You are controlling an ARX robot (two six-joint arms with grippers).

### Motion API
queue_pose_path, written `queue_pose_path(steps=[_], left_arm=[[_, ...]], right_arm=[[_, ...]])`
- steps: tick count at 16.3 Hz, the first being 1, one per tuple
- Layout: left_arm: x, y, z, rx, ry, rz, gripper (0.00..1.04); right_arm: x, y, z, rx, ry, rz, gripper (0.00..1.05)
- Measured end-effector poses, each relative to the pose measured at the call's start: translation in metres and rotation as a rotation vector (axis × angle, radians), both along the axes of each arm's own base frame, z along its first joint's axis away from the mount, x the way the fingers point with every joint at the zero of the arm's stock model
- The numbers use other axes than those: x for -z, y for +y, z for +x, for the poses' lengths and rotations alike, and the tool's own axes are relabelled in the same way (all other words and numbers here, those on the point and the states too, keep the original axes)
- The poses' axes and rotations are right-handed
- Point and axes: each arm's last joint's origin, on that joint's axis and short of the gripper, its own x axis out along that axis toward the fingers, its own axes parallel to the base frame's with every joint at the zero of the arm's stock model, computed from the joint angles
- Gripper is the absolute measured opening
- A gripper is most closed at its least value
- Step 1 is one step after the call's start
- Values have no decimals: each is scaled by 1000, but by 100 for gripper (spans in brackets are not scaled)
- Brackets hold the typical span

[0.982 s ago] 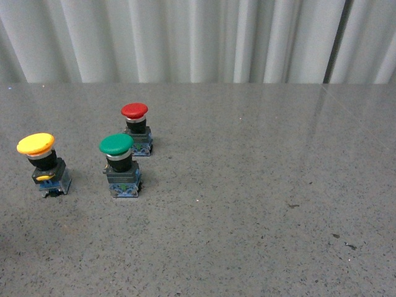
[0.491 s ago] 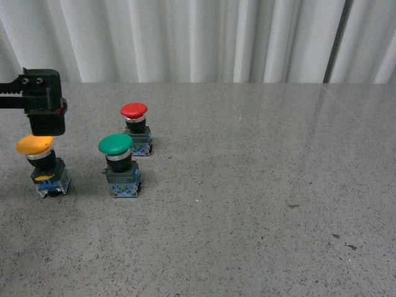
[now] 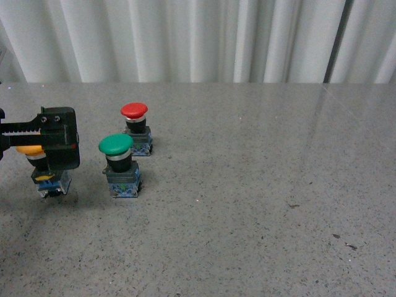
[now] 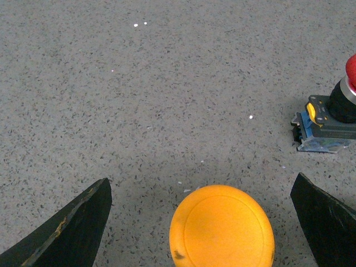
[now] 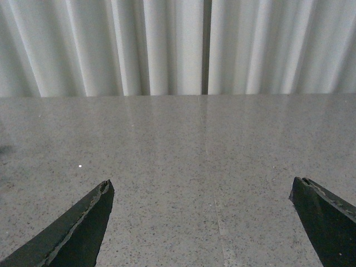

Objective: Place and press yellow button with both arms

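The yellow button [image 3: 47,178] stands at the table's left; only a sliver of its yellow cap [image 3: 28,149] shows behind my left gripper [image 3: 59,147]. That gripper is open and has come down around the cap. In the left wrist view the cap [image 4: 221,228] sits between the two black fingers [image 4: 72,233], closer to the right one, with gaps on both sides. My right gripper [image 5: 201,181] is open and empty over bare table, and it is out of the front view.
A green-capped button [image 3: 117,162] stands just right of the yellow one. A red-capped button [image 3: 135,127] stands behind it and also shows in the left wrist view [image 4: 328,117]. White curtain [image 3: 198,37] hangs behind the grey speckled table [image 3: 260,185].
My left arm came in from the left, above the yellow button, then dropped down so its open fingers now flank the cap. The buttons have not moved.
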Motion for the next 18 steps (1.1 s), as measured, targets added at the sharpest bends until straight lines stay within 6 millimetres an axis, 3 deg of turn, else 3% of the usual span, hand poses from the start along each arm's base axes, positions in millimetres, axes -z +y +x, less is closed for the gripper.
queue_pose_path(steps=[2,8,10,12,14,16,18], left_arm=[[3,2,1,-5,8,-17,98],[-3,1,-2,10,2,-22,41],[-13,1,-7,15,-16,-17,36],[-36,1,-18,34,-68,-3,35],[-73,-6,-31,88,-153,-12,35],[-126,-24,-37,163,-303,-33,35],[-150,-46,-28,229,-350,-52,35]], right_arm=[[0,0,0,0,0,0,98],[0,0,0,0,0,0,98],[0,0,0,0,0,0,98],[0,0,0,0,0,0,98],[0,0,0,0,0,0,98],[0,0,0,0,0,0,98],[0,0,0,0,0,0,98]])
